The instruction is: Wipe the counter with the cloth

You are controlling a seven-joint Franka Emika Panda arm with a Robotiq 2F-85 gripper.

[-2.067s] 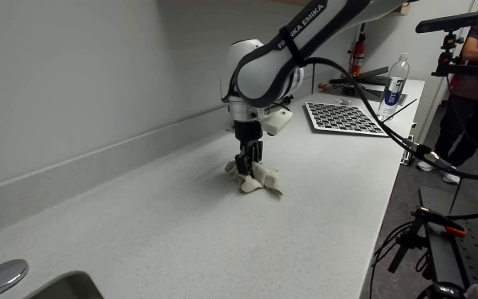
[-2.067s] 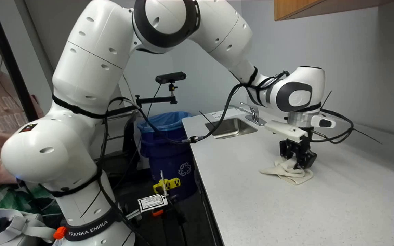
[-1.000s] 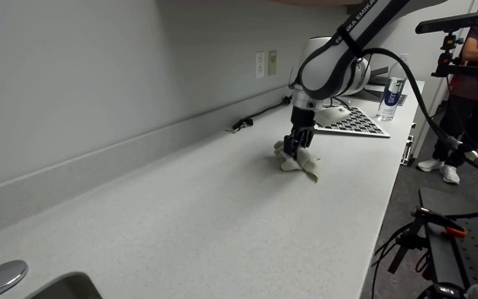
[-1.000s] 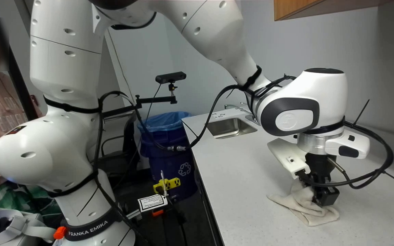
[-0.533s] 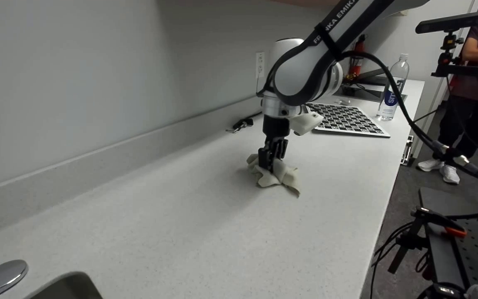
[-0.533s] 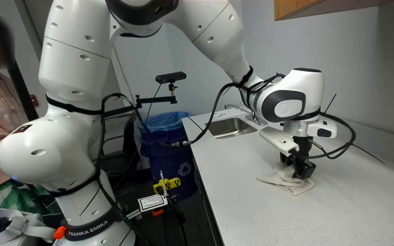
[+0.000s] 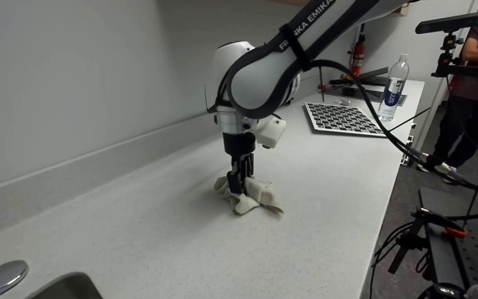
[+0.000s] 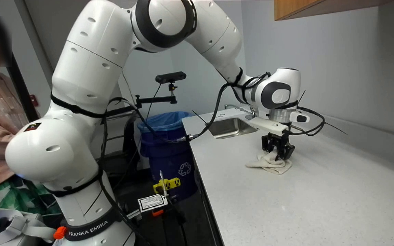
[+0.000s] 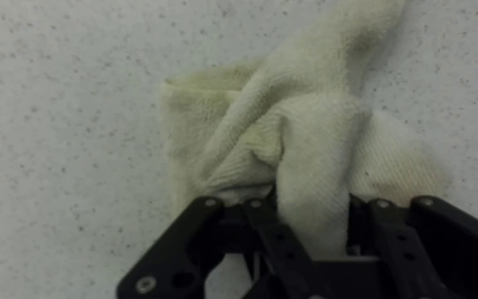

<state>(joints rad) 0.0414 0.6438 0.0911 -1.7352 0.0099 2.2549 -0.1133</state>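
- We see Robotiq gripper (image 9: 313,203) grasping cream cloth (image 9: 313,124), fold pinched between jaws.
- Speckled countertop (image 8: 320,205) under cloth.
- Steel sink (image 8: 233,129), checkerboard panel (image 7: 342,118) well apart from cloth.

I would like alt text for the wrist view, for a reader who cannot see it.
A black gripper at the bottom pinches a crumpled cream cloth on a speckled counter. A faint brownish patch shows on the cloth's right.

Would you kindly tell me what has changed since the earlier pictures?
The gripper moved the cloth away from the sink, toward the checkered board, then back, ending somewhat nearer the sink than at first. The gripper holds the cloth throughout; nothing was let go. The bottle and checkered board stayed put.
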